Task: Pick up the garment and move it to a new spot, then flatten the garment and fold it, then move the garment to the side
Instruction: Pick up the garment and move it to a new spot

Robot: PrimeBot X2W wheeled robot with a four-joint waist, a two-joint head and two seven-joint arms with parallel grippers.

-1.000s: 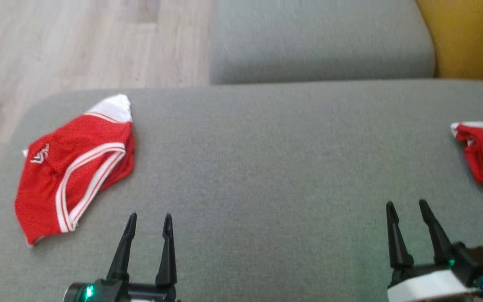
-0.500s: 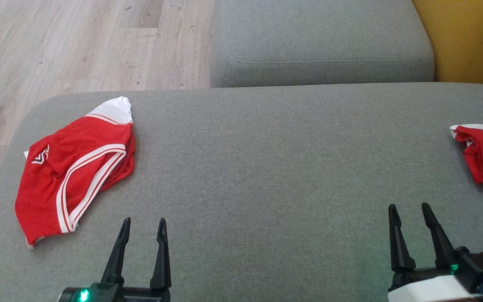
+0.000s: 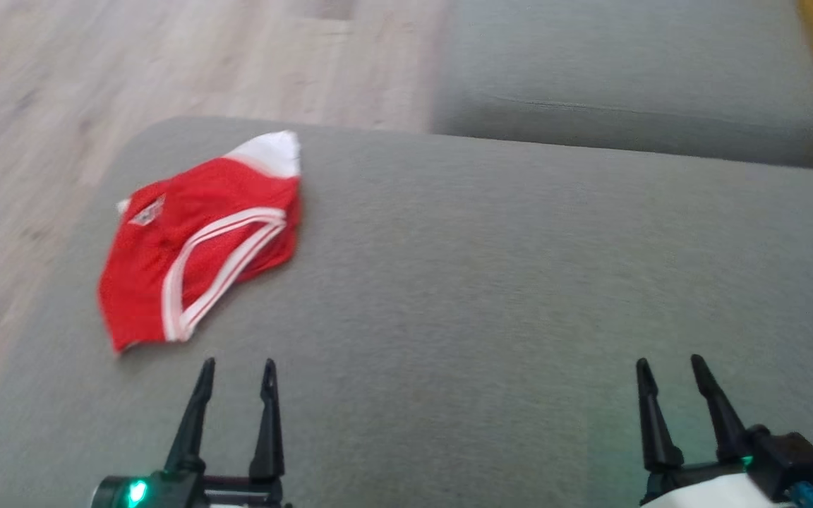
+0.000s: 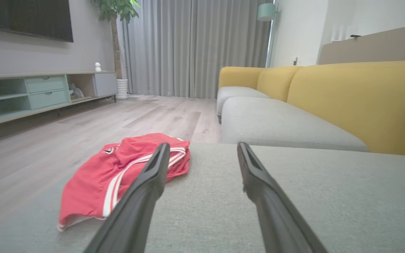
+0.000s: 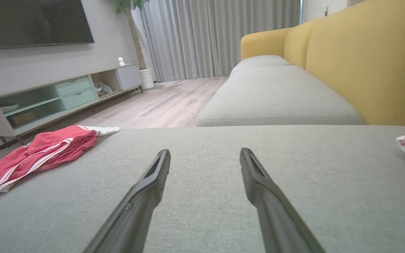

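Red mesh shorts (image 3: 195, 240) with white striped trim and a white band at one end, loosely folded over and rumpled, lying low on the grey fabric cushion (image 3: 484, 296), near its far left corner, small logo patch facing up.

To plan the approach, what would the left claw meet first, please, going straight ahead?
Probably the red garment: the left claw points just past its right edge, so only one finger may brush it; otherwise bare grey cushion. Depth is unclear.

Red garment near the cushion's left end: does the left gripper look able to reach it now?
Probably yes. The left gripper is open, and only bare cushion lies between it and the red garment.
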